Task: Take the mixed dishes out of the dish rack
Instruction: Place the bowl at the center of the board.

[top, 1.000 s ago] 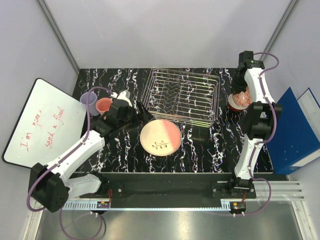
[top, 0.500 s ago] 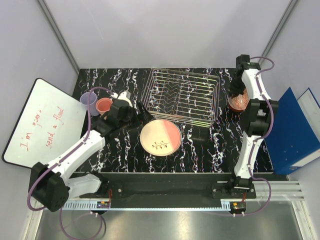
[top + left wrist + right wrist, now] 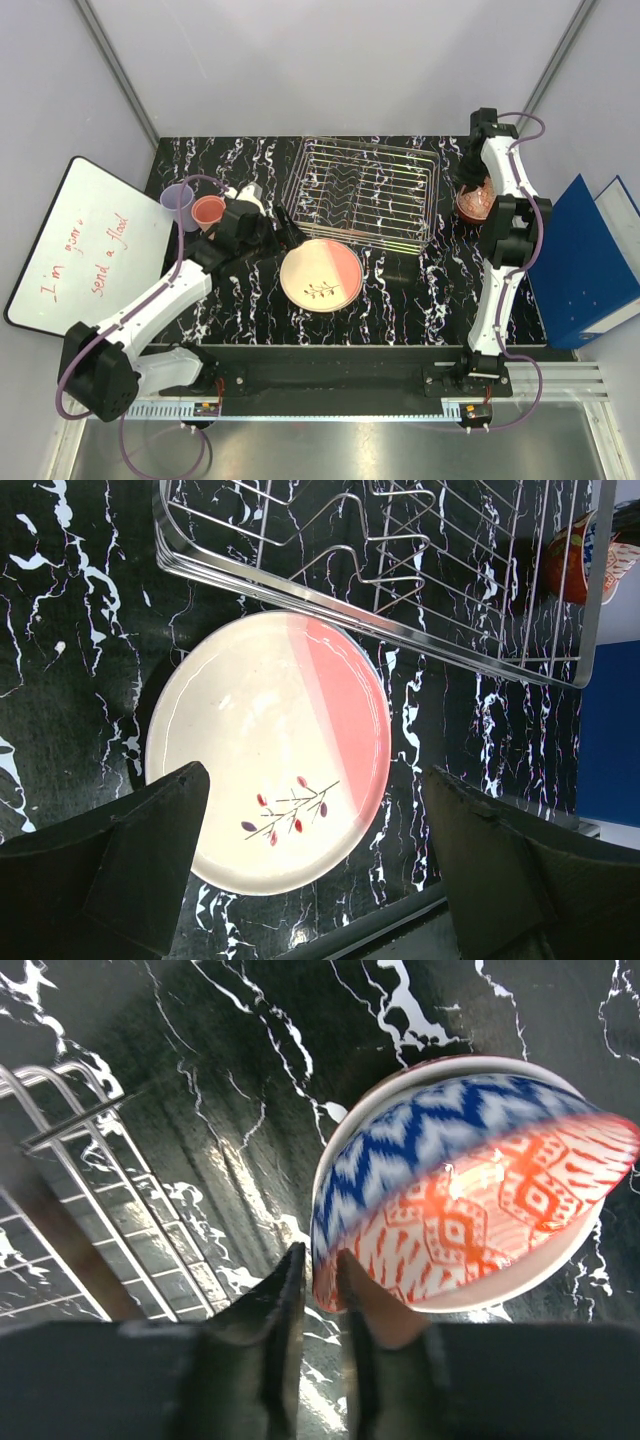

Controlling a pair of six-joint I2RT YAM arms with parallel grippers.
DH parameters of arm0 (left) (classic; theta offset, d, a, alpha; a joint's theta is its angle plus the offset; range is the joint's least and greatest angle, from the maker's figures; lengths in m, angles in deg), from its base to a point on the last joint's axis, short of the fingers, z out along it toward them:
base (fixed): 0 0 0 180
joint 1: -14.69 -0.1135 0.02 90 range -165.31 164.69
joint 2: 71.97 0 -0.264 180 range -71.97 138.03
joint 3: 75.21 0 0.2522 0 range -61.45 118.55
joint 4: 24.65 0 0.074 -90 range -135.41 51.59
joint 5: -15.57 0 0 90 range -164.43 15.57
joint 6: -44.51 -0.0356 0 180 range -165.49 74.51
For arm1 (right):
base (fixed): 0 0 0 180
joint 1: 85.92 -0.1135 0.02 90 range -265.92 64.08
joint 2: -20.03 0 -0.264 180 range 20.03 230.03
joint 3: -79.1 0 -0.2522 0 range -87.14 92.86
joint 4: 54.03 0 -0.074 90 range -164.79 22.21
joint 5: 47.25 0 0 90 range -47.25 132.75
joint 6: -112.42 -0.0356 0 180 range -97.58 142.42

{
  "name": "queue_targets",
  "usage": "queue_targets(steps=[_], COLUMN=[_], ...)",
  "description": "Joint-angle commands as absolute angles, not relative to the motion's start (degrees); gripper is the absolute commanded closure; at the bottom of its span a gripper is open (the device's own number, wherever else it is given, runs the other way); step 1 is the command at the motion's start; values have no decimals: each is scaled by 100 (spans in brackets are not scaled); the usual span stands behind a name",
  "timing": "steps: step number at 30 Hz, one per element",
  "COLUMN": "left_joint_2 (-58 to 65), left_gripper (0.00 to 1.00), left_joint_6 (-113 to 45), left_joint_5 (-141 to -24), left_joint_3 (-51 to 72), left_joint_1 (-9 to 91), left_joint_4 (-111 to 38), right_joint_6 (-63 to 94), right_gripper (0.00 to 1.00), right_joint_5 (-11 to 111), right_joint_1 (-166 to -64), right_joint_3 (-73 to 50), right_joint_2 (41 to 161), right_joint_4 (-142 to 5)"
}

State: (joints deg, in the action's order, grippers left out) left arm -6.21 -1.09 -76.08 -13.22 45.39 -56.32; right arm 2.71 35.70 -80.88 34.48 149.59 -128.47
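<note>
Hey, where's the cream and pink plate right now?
In the top view the plate lies flat on the table, just in front of the dish rack, beside the left gripper.

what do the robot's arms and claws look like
Both arms are built from white tubular links joined by chunky black joint housings: the left arm and the right arm. A thin purple cable loops loosely along each. The left claw and right claw have plain black, wedge-shaped fingers. No markings show.
</note>
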Motion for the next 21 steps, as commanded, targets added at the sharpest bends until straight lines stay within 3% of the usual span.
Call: queue_targets(steps=[1,10,21], left_joint_2=[-561,-526,-640], left_gripper=[9,9,9], left_joint_6=[-216,-243,-295], left_joint_5=[-7602,-7610,-7540], left_joint_3=[-1232,-1197,-1153], left_joint_1=[4554,4554,4554], left_joint_4=[-5493,-5511,-5528], right_joint_6=[229,203,-307], right_gripper=[67,49,42], right_joint_5=[3625,3529,3686], right_joint_1=[-8056,-8056,-8257], right_joint_3=[3784,3784,3626], right_joint_2=[14949,14879,13175], right_joint_4=[-12861,-12878,-11904])
